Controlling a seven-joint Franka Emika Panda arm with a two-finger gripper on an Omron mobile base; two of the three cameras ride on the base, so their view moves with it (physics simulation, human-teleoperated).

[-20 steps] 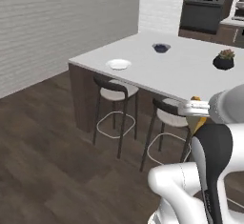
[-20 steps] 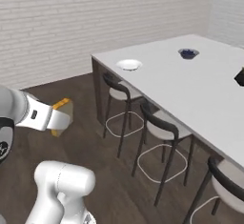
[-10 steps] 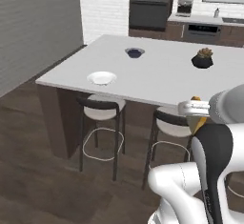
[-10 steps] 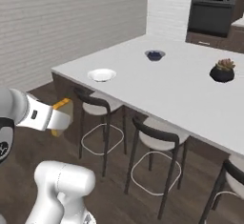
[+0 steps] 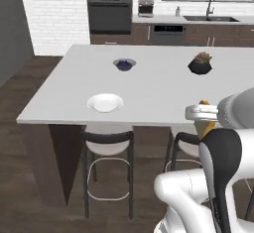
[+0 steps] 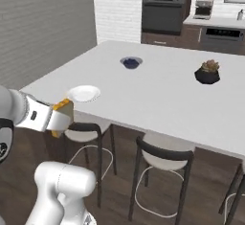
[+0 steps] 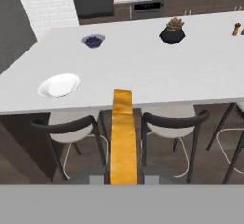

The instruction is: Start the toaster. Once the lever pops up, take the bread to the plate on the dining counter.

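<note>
Fingers (image 7: 124, 179) clamp bread (image 7: 123, 137) edge-on, short of worktop (image 7: 143, 70) near edge; plate (image 7: 59, 85) at 10 o'clock, open surface around; pepper mill (image 7: 235, 29) in hand view

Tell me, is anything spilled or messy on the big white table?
Nothing stands out. The round white plate, the small grey bowl with blue contents and the dark potted plant sit upright on the white-topped dining counter, with no spills.

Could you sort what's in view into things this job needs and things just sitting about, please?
Needed: the bread held in the gripper; the plate; the dining counter.

Just about: small bowl, potted plant, stools, wall oven, sink.
</note>
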